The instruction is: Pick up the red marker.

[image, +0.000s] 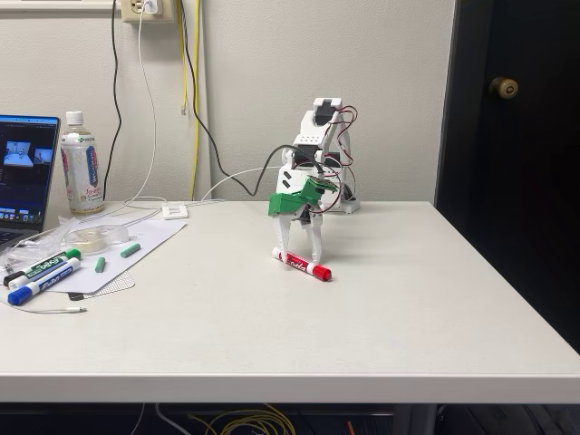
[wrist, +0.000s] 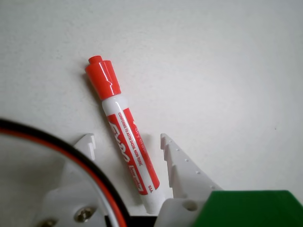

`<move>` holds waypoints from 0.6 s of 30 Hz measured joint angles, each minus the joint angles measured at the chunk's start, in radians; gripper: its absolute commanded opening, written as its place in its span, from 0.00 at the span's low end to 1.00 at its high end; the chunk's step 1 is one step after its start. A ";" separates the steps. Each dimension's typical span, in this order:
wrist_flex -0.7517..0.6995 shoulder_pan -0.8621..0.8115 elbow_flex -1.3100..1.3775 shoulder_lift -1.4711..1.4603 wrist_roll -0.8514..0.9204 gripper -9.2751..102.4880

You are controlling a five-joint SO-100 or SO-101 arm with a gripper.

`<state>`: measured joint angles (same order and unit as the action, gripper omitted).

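I see jaws (wrist: 127, 142) spread wide astride the red marker (wrist: 124, 134) on the desk (image: 408, 299); marker's tail hidden, grip not closed.

My count on the table (image: 381, 308)

I see four markers: one red marker (image: 304, 265), one green-capped (image: 43, 265), one blue-capped (image: 41, 283), one black-capped; one bottle (image: 81, 165), one laptop (image: 25, 172).

The red marker (image: 303, 264) lies flat on the table, a white barrel with a red label band and red cap (wrist: 103, 78). In the wrist view its barrel sits between the gripper's (wrist: 127, 143) spread fingers, cap end pointing away beyond the fingertips.
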<state>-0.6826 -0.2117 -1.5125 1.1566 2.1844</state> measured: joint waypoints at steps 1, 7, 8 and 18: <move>-0.003 0.002 0.000 0.000 -0.005 0.38; -0.017 0.017 -0.006 -0.009 -0.026 0.28; -0.023 0.020 -0.006 -0.009 -0.035 0.26; -0.044 0.063 -0.003 -0.029 -0.095 0.19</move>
<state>-0.7271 -0.1488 -1.5156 1.1275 2.0893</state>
